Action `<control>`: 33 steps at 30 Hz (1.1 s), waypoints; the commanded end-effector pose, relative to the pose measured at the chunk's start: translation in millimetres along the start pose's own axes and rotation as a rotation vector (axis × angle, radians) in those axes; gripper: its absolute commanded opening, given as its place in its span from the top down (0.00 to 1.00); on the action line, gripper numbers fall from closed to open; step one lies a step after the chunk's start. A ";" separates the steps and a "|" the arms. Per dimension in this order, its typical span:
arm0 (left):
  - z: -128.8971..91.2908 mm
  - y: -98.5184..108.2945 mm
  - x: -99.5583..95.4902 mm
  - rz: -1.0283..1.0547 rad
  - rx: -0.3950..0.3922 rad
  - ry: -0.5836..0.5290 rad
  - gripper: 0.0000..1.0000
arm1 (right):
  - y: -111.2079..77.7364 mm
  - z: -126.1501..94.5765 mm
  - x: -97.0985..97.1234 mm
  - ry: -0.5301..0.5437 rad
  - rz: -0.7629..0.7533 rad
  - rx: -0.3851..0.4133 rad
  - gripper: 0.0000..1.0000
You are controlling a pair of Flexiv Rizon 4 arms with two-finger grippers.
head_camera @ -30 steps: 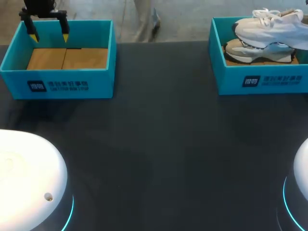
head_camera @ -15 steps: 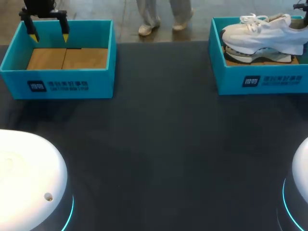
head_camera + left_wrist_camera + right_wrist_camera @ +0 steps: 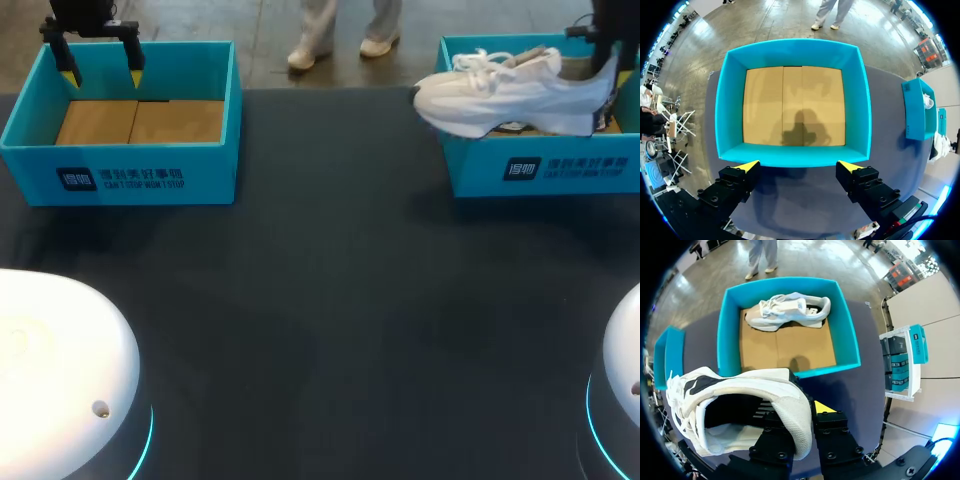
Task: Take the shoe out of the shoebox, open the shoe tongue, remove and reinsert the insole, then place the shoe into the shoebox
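Observation:
A white shoe [image 3: 505,95] hangs above the left wall of the right teal shoebox [image 3: 560,170], toe pointing left. My right gripper [image 3: 606,55] is shut on its heel. In the right wrist view the heel of the held shoe [image 3: 740,395] sits between the fingers of the right gripper [image 3: 800,410], with one yellow fingertip [image 3: 822,407] showing. A second white shoe [image 3: 790,312] lies inside the box [image 3: 847,335] on its cardboard floor. My left gripper [image 3: 100,72] stands open over the left shoebox [image 3: 130,175], nothing between its fingers [image 3: 747,166].
The left shoebox [image 3: 730,110] holds only its cardboard floor. Dark tabletop [image 3: 330,300] stretches between and in front of the two boxes. The white rounded bases of my arms [image 3: 60,370] stand at the near corners.
My right gripper has carried the white shoe left, from above the right box to over its left wall. The left arm has not moved.

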State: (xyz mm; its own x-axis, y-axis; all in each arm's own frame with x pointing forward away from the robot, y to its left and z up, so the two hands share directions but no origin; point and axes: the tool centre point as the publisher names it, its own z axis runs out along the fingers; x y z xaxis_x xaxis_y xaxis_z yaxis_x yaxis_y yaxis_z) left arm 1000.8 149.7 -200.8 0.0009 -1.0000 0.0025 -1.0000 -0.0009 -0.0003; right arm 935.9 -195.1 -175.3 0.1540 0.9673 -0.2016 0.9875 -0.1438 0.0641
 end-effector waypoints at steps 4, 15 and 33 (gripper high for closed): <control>-0.3 0.3 0.0 0.000 0.000 -0.001 0.00 | -39.2 -15.2 33.9 -0.014 0.000 -0.037 1.00; -0.3 0.3 0.0 0.000 0.000 -0.001 0.00 | -100.3 -27.9 90.0 -0.046 0.030 -0.049 1.00; -0.3 0.3 0.0 0.000 0.000 -0.001 0.00 | -194.5 -43.2 171.1 -0.044 0.056 -0.077 1.00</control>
State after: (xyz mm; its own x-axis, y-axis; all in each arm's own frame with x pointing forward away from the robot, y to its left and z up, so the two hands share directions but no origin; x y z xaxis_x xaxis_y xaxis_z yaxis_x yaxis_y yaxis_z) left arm 1000.8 149.7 -200.8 0.0010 -1.0000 0.0026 -1.0000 -0.0010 -0.0003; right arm 776.4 -3.2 -180.1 0.2120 0.9493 -0.2319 0.9741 -0.1863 0.1282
